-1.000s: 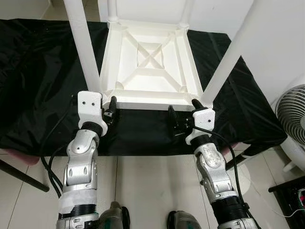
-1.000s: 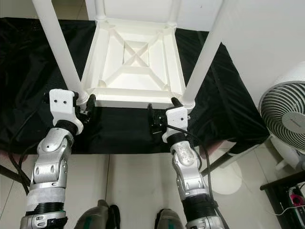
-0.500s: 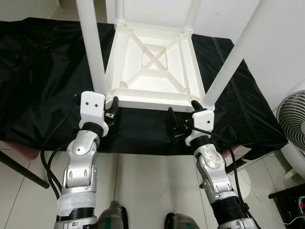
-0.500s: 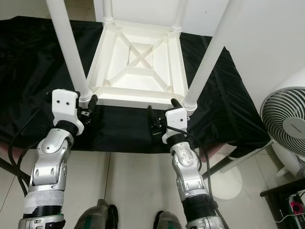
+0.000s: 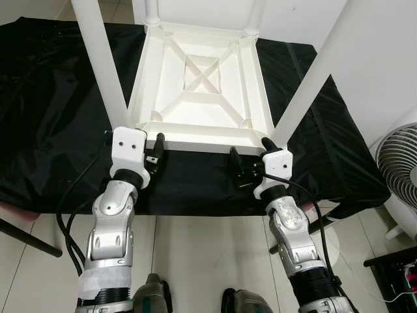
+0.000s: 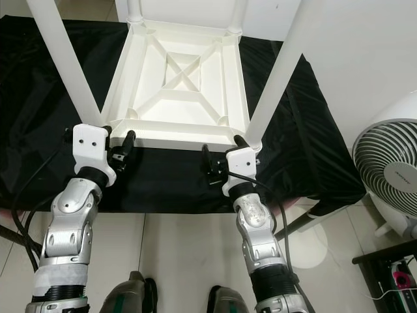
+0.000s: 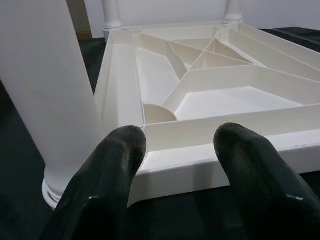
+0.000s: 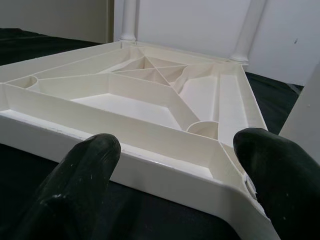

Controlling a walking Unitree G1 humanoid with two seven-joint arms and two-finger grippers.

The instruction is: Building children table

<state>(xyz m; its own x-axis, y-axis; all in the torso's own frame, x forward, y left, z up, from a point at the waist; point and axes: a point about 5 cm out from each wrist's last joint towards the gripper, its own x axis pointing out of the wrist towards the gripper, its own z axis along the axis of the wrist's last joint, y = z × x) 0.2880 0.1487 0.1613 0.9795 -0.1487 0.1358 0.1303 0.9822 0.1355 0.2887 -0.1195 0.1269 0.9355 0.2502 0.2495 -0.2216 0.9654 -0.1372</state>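
Note:
A white plastic children's table [image 5: 195, 98] lies upside down on a black cloth [image 5: 52, 130], its ribbed underside facing up. Its legs stand upward, with one near-left leg [image 5: 101, 59] and one near-right leg [image 5: 313, 78]. My left gripper [image 5: 133, 138] is open at the near rim, beside the foot of the near-left leg [image 7: 45, 100]. My right gripper [image 5: 251, 149] is open at the near rim by the near-right corner. In both wrist views the rim [image 7: 200, 165] [image 8: 150, 170] lies just beyond the spread fingertips.
The black cloth covers a low platform whose front edge is just before my feet. A white fan [image 5: 397, 169] stands on the tiled floor at the right. A dark bar [image 5: 26, 238] slants across the floor at the left. A white wall rises behind the table.
The head camera has shifted a little, so the whole picture has moved. Both grippers stay open at the table's near rim.

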